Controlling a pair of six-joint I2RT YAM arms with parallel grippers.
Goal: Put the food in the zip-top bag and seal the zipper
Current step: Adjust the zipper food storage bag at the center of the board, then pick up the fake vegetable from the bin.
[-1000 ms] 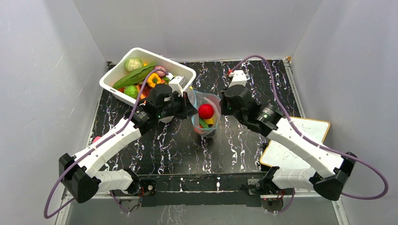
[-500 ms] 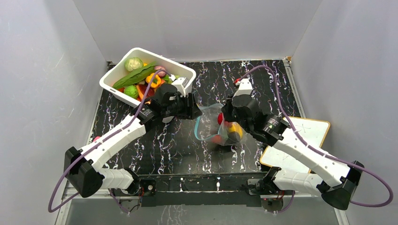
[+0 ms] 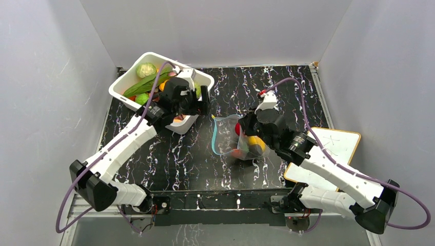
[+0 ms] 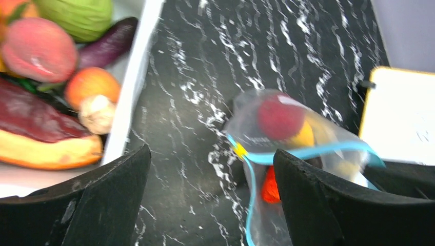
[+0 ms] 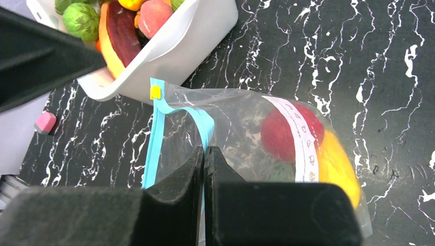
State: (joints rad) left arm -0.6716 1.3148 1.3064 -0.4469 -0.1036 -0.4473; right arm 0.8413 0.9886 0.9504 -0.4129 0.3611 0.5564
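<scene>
Zip-top bag point(image 3: 225, 141): hangs from the right gripper between the arms, near the tub point(image 3: 134, 75), mouth facing left; thin and crinkly, probably light and floppy.
Food point(image 5: 290, 134): red and yellow pieces sit inside; they likely roll and shift the weight.
Zipper point(image 5: 154, 148): seemingly the stiffest part, so the best place to pinch.
Right gripper point(image 5: 204, 154): clamped tight on the blue strip.
Left gripper point(image 4: 211, 159): spread wide, holding nothing, by the tub's edge.

2 white arms point(image 3: 123, 148), black joints point(image 3: 96, 190), purple cables point(image 3: 287, 83)
</scene>
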